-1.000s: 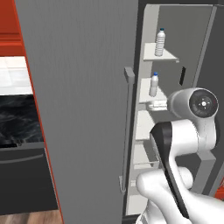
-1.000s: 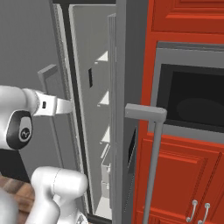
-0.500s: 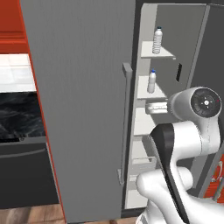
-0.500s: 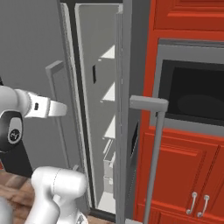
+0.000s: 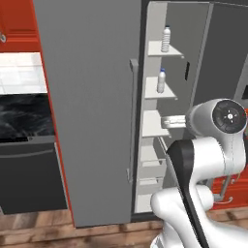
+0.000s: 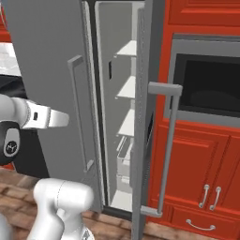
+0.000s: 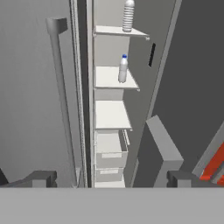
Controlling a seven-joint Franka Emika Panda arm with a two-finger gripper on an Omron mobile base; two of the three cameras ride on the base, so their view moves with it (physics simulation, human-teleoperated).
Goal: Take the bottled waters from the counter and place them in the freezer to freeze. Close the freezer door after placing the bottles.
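Note:
Two bottled waters stand upright inside the open freezer (image 5: 154, 123): one (image 5: 166, 38) (image 7: 128, 15) on the top white shelf, the other (image 5: 161, 81) (image 7: 123, 69) on the shelf below. The freezer door (image 6: 140, 122) stands open; the right base view shows it edge-on with its long bar handle (image 6: 166, 145), and its dark inner face (image 5: 225, 53) shows at the right in the left base view. My gripper (image 7: 111, 179) (image 5: 172, 121) is open and holds nothing. It hangs in front of the opening, level with the middle shelves and apart from both bottles. The black marble counter (image 5: 22, 116) lies far left.
The other grey fridge door (image 5: 87, 106) is shut, its bar handle (image 7: 61, 100) close on the left of my hand. Drawers (image 7: 109, 155) fill the freezer's lower part. A black built-in oven (image 6: 211, 79) and red cabinets (image 6: 197, 154) stand right of the open door.
Both base views have shifted a little, so the camera has moved. The bottles stay on their shelves, and the gripper stays open in front of the freezer.

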